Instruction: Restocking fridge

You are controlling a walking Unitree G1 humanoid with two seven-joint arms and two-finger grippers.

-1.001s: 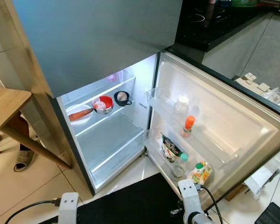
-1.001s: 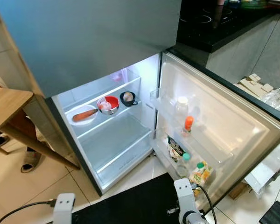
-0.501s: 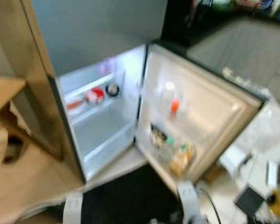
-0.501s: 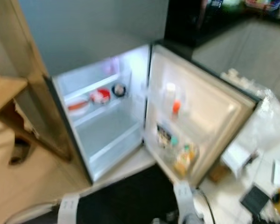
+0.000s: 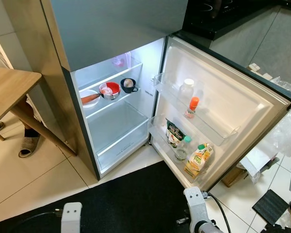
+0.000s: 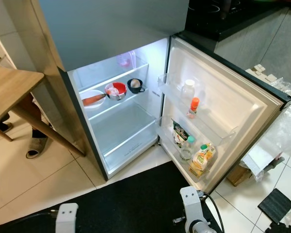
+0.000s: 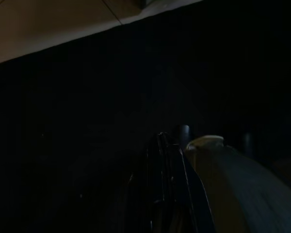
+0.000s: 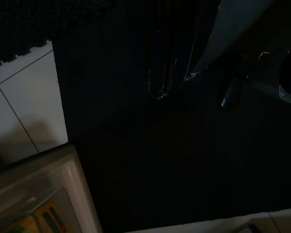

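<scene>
Two clear ribbed fridge shelves (image 5: 117,127)

Open fridge (image 6: 136,131); juice carton (image 6: 202,159) in door.

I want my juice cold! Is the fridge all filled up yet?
Not yet. The grey fridge's door is open, and an orange juice carton already stands in its lowest rack. A red bowl sits on the upper shelf. The clear lower shelf is bare, and both arms hang low.
</scene>
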